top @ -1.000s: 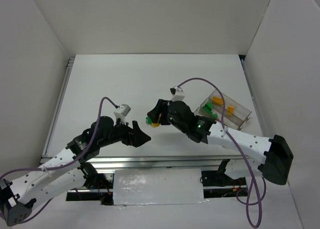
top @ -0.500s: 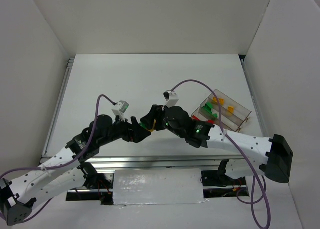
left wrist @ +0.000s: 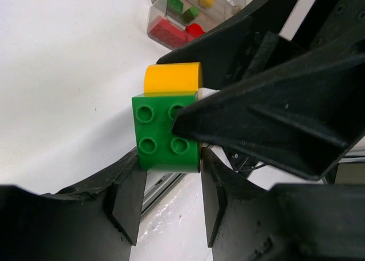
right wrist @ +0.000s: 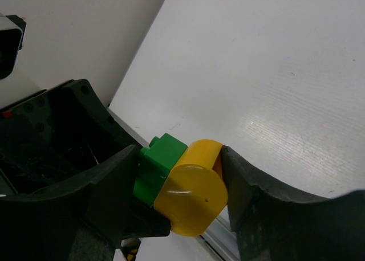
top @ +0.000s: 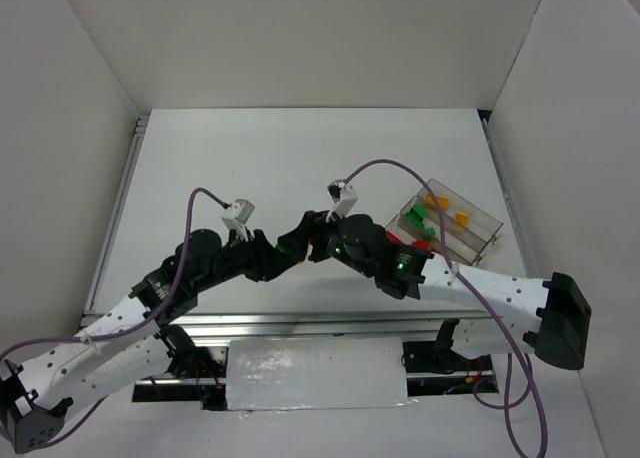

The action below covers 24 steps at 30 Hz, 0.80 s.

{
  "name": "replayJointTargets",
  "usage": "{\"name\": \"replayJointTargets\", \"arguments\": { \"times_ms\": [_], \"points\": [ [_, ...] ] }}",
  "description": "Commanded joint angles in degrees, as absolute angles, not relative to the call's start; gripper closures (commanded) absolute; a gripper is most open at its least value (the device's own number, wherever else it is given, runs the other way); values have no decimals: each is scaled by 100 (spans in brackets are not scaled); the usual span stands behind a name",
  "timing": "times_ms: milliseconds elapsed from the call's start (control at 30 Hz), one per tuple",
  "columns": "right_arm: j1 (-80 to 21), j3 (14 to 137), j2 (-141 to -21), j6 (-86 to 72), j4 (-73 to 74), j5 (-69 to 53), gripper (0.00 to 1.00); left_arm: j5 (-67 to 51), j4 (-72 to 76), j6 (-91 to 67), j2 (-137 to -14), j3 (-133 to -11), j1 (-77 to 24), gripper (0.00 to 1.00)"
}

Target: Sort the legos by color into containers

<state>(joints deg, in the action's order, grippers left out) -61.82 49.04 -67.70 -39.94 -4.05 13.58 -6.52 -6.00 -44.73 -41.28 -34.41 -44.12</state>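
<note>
Top: left gripper (top: pixel 283 261) and right gripper (top: pixel 300 243) meet tip to tip near the middle of the white desk (top: pixel 280 158). The clear plastic three-compartment tray (top: pixel 482 221) sits well apart at the desk's right, holding small sorted bricks (top: pixel 416 218) in red, green and yellow. Left wrist: left jaws are closed on the sides of a green square four-stud plastic brick (left wrist: pixel 162 138), with a yellow rounded plastic brick (left wrist: pixel 172 78) joined behind it. A right-gripper finger (left wrist: pixel 262 113) lies across the studs. Right wrist: right jaws span both joined bricks, with the green one on the left.

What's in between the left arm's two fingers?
A green lego, stuck to a yellow lego, sits between them; the left wrist view shows it.
</note>
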Motion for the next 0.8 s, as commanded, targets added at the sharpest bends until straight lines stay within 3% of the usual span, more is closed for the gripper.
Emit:
{"name": "replayJointTargets", "arguments": {
  "times_ms": [0,33,67,200,333,600,767],
  "points": [
    [-6258,4729,-6654,-3981,-1028,678,29,-914,97,-4254,-3947,-3524,-4438,100],
    [-6232,4694,-6601,-3999,-1072,598,11,-905,71,-4202,-3920,-3524,-4438,100],
    [-6214,4702,-6574,-4008,-1046,537,1,-914,62,-4166,-3894,-3524,-4438,100],
    [-5969,4659,-6329,-3990,-843,300,0,-1220,210,-4017,-3605,-3410,-4438,100],
    [-5196,4105,-5784,-4262,-1677,-1640,0,-1608,509,-3903,-3323,-3235,-4447,100],
    [-4614,3533,-5265,-4438,-2856,-3655,1,-2161,852,-3850,-3111,-3138,-4430,100],
    [-4623,3393,-5379,-4842,-3743,-4244,11,-2601,1316,-3937,-3129,-3032,-4430,100]
  ]
}}
